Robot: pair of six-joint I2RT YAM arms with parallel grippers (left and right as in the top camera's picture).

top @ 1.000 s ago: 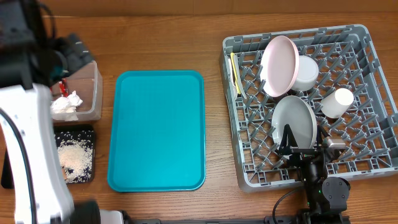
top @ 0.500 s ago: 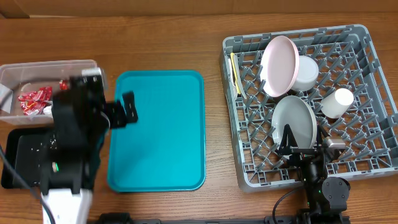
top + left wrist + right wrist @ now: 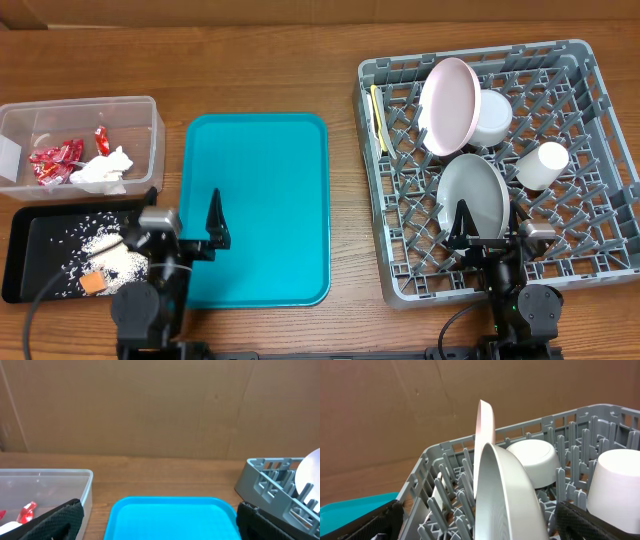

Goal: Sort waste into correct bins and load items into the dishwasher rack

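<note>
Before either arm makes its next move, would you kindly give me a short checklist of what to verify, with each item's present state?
1. The left gripper and right gripper open, holding nothing: ok.
2. The red wrapper and white napkin in the clear tub: ok.
3. The rice grains and orange cube in the black tray: ok.
4. The pink plate, grey plate, bowl and cup in the dishwasher rack: ok.
5. Fork and spoon both loaded: cannot tell; only a strip of pale yellow cutlery shows at the rack's left wall.
6. The teal tray bare: ok.

Wood tbl [image 3: 300,40]; clear plastic tub [image 3: 80,101]; smooth teal tray [image 3: 255,210]; plastic rack [image 3: 585,215].
</note>
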